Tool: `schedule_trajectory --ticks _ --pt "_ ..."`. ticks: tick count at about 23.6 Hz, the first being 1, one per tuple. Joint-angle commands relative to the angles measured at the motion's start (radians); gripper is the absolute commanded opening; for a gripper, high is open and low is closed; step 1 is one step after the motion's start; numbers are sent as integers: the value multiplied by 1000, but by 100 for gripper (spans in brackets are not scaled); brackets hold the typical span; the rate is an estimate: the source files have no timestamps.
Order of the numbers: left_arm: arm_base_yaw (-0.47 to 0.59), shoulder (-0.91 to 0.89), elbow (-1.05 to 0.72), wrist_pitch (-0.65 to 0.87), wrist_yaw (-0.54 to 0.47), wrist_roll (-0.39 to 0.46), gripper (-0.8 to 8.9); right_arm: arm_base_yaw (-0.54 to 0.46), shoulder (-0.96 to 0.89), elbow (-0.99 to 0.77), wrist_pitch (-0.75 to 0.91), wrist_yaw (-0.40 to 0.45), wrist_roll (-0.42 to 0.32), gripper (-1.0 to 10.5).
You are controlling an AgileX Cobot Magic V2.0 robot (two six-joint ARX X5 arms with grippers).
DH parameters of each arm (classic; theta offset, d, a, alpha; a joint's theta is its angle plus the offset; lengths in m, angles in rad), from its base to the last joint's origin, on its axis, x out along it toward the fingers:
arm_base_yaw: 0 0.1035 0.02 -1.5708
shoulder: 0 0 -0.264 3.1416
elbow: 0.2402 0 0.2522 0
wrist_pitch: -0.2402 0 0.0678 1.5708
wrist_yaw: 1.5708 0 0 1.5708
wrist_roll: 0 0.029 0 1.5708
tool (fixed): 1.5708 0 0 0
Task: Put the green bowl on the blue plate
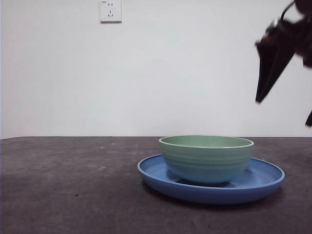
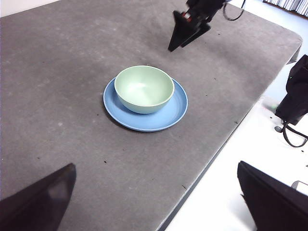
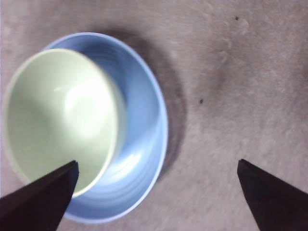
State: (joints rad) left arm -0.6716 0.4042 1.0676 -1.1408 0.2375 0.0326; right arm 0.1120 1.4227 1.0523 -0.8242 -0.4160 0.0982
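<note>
While the bowl sits on the plate, this is how the table looks from where I stand:

Bowl: the green bowl [image 1: 206,158] stands upright on the blue plate [image 1: 265,177], its base touching the plate's floor, nothing inside it that I can see.

Bowl's place on the plate: from the left wrist view the green bowl [image 2: 144,88] sits off-centre, leaving a wider band of the blue plate [image 2: 175,108] bare on one side.

Plate: flat on the dark grey table [image 1: 63,185], its rim showing round most of the bowl.

Right end effector: the right end effector [image 3: 156,192] hangs in the air above the bowl and plate, jaws spread wide, holding nothing; one jaw is over the bowl's rim, the other over bare table. In the front view it shows as a dark shape at the upper right, the right end effector [image 1: 278,61] well clear of the bowl.

Left end effector: the left end effector [image 2: 156,192] hangs well apart from the plate, over the table's near edge, jaws wide, holding nothing.

Wall: a white socket [image 1: 110,10] high on the pale wall behind the table.
</note>
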Motion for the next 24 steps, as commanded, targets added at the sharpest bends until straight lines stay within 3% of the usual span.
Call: schedule_trajectory --ticks 1,4,10,17,24 --pt "-5 2 8 11 -2 1 539 -10 72 16 28 -2 -22 502" --pt "-5 2 8 11 -2 1 539 -17 127 16 37 -3 -37 475" --pt "-5 2 8 11 -2 1 539 -16 215 16 43 -47 -98 313" --pt "-5 2 8 11 -1 1 539 -8 246 16 74 -138 -117 259" --pt "-5 2 8 12 -2 1 539 22 279 16 87 -132 -108 206"
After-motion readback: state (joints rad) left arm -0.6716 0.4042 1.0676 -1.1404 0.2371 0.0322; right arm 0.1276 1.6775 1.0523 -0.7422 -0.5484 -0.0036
